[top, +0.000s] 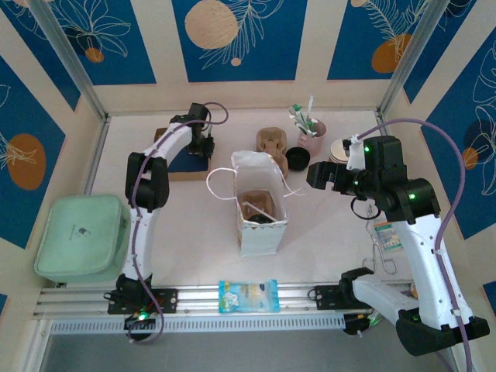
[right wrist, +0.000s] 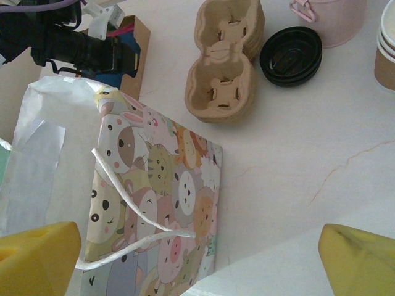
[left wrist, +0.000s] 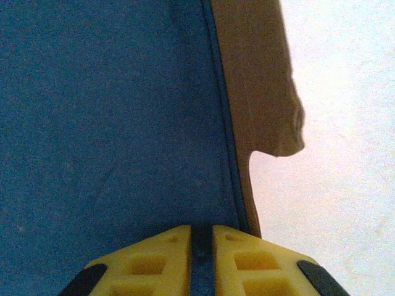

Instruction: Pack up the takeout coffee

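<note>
The takeout coffee is hidden from me. A white paper bag [top: 262, 232] printed with cartoon animals [right wrist: 173, 203] stands open mid-table; inside it I make out a brown carrier and something dark and round. My left gripper [top: 203, 146] is at the far left, down on a blue sheet [top: 184, 163] lying in a brown cardboard holder [left wrist: 253, 74]. Its yellow fingers [left wrist: 202, 231] are nearly shut over that blue sheet [left wrist: 111, 123]. My right gripper [top: 316, 174] hangs open just right of the bag, its fingertips [right wrist: 197, 237] wide apart with nothing between them.
Behind the bag are stacked pulp carriers [top: 271, 143] [right wrist: 225, 61], black lids [top: 298, 160] [right wrist: 291, 55], a pink pot with a green plant and nested brown cups [top: 339, 151] [right wrist: 386, 61]. A mint-green case [top: 81, 236] sits near left, and a blue packet [top: 248, 296] lies on the front rail.
</note>
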You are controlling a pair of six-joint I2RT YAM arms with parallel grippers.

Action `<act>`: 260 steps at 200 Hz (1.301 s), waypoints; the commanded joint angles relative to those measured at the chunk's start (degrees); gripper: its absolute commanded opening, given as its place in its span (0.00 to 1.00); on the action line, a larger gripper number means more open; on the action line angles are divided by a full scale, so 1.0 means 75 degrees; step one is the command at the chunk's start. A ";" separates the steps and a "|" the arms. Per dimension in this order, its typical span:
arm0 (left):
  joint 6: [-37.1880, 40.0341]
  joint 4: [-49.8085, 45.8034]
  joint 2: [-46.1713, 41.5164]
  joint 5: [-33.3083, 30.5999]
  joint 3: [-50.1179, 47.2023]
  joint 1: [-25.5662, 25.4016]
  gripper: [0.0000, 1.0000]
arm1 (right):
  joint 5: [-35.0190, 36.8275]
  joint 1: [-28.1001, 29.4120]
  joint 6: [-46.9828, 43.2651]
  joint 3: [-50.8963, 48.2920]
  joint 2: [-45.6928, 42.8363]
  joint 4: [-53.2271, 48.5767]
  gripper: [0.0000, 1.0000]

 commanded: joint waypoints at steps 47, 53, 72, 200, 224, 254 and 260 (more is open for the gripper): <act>0.0202 -0.0289 -0.0223 -0.0136 0.0217 0.0107 0.00 | -0.0266 -0.0046 0.0021 0.0046 -0.0076 -0.0206 0.99; 0.0213 -0.0297 -0.0246 -0.0136 0.0218 0.0103 0.00 | -0.0259 -0.0047 0.0015 0.0046 -0.0082 -0.0217 0.99; 0.0213 -0.0300 -0.0336 -0.0136 0.0210 0.0144 0.00 | -0.0253 -0.0039 0.0004 0.0048 -0.0081 -0.0232 0.99; 0.0178 -0.0031 -0.1086 0.0025 -0.0146 0.0295 0.00 | -0.0370 -0.0047 0.0064 -0.0009 -0.0020 -0.0156 0.99; 0.0203 -0.0228 -0.0870 0.0150 0.0020 0.0286 0.18 | -0.0383 -0.0045 0.0062 -0.0047 -0.0024 -0.0150 0.99; 0.0196 -0.0253 -0.0630 0.0280 0.0023 0.0261 0.30 | -0.0406 -0.0045 0.0073 -0.0087 -0.0004 -0.0140 0.99; 0.0184 -0.0253 -0.0592 0.0285 0.0027 0.0263 0.31 | -0.0409 -0.0036 0.0073 -0.0081 -0.0002 -0.0139 0.99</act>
